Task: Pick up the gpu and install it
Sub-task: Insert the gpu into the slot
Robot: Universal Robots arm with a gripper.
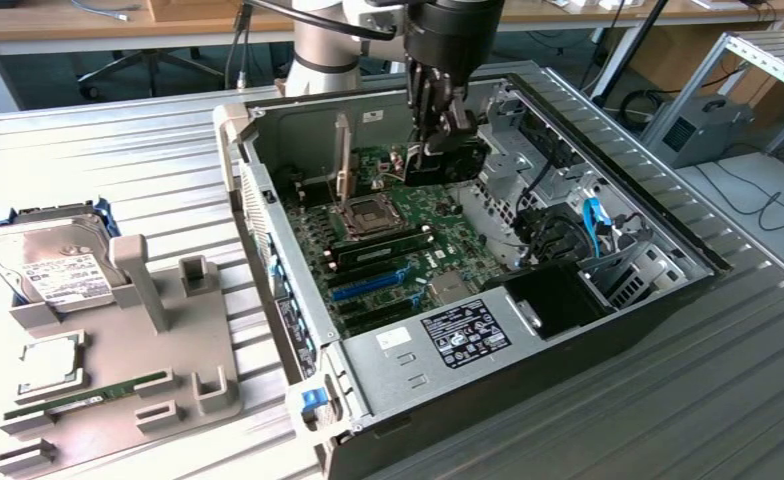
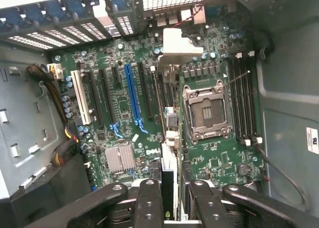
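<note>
In the exterior view, the open computer case [image 1: 606, 330] lies on the ribbed metal worktop [image 1: 125, 170], its motherboard facing up with the CPU socket [image 1: 365, 215] in plain sight. The arm reaches down into the case, and the claw [image 1: 435, 135] hangs above the board, to the exterior view's right of the socket. Its fingers are partly closed around the gpu [image 1: 426, 165], a dark card held on edge. Well apart from the socket, outside the case toward the exterior view's left, a grey fixture [image 1: 165, 350] carries the hard drive [image 1: 45, 265] and the memory stick [image 1: 92, 392].

In the wrist view, the claw [image 2: 174, 195] pinches one end of the gpu [image 2: 167, 158]. The card runs away from the fingers [image 2: 149, 198], edge-on, just beside the CPU socket [image 2: 207, 111], between that socket and the long blue slot [image 2: 133, 96]. Whether its lower edge touches the board I cannot tell.
</note>
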